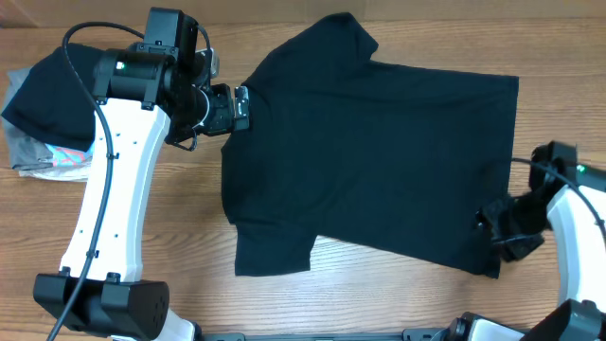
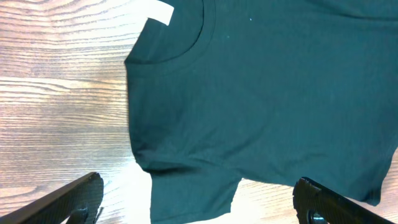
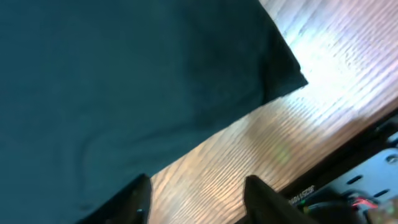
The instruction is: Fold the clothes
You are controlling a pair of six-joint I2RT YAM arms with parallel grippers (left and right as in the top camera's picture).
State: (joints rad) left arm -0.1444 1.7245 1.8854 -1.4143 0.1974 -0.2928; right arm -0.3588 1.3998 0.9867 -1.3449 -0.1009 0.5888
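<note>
Wood-grain worktop (image 1: 379, 294) w/ the black T-shirt (image 1: 379, 152) spread flat across the middle, front up. Its neck is toward the left arm and its hem toward the right arm. One short sleeve (image 1: 346, 33) points to the far edge, the other (image 1: 275, 251) to the near edge. Fabric mostly smooth, w/ a few soft wrinkles nr the hem.

The left end effector (image 1: 239, 107) hangs high over the collar. It's released: in the left wrist view its fingers (image 2: 74, 199) stand wide apart at the bottom corners, nothing btwn them. That view looks down on the neckline, w/ a small white label (image 2: 158, 12) at the collar's edge.

The right end effector (image 1: 507, 232) sits low at the near hem corner. It's also released: in the right wrist view its two fingers (image 3: 127, 202) are apart w/ bare wood showing btwn them. One finger is right at the fabric edge, but can't tell if it touches. The hem corner itself lies flat on the wood, apart from the jaws.

Far left of the worktop, beside the left arm, is a pile of garments (image 1: 43, 142): dark cloth on top, grey and patterned pieces under it.
</note>
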